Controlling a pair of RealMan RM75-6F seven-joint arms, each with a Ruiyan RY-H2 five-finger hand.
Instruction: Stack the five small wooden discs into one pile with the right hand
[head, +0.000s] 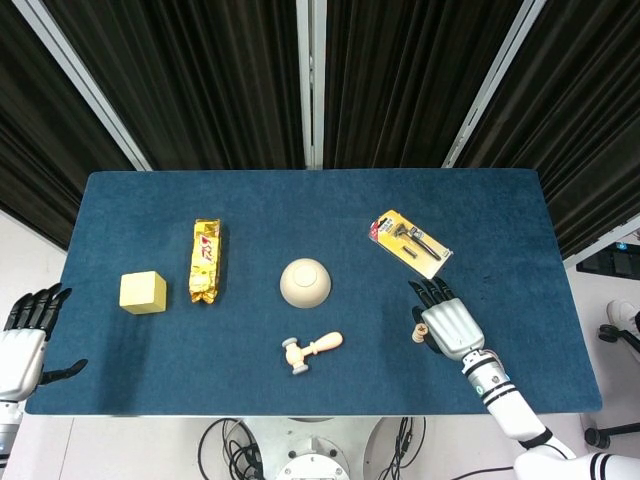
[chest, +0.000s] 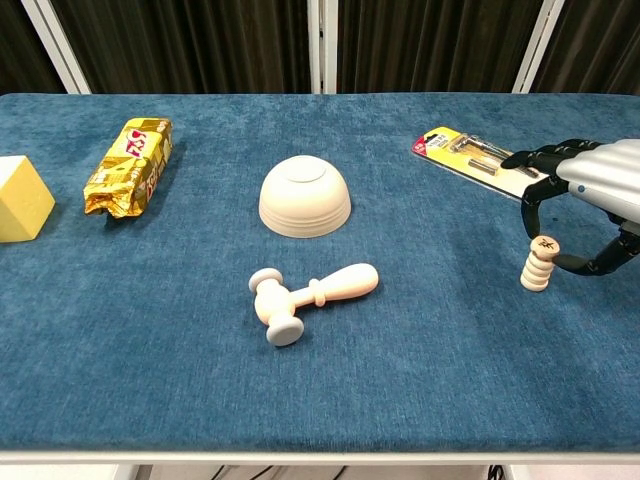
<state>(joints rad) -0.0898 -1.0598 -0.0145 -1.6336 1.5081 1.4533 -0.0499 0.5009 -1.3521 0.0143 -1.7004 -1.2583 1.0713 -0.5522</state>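
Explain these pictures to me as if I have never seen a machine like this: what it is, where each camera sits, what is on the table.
This is a two-armed robot with human-like hands. One camera looks down from its head, one forward from its chest. The blue table holds a yellow block, a gold snack packet, an upturned bowl, a wooden mallet, a packaged razor and a pile of wooden discs. The right hand is at the pile; whether it grips the top disc is unclear. The left hand hangs beside the table edge, holding nothing.
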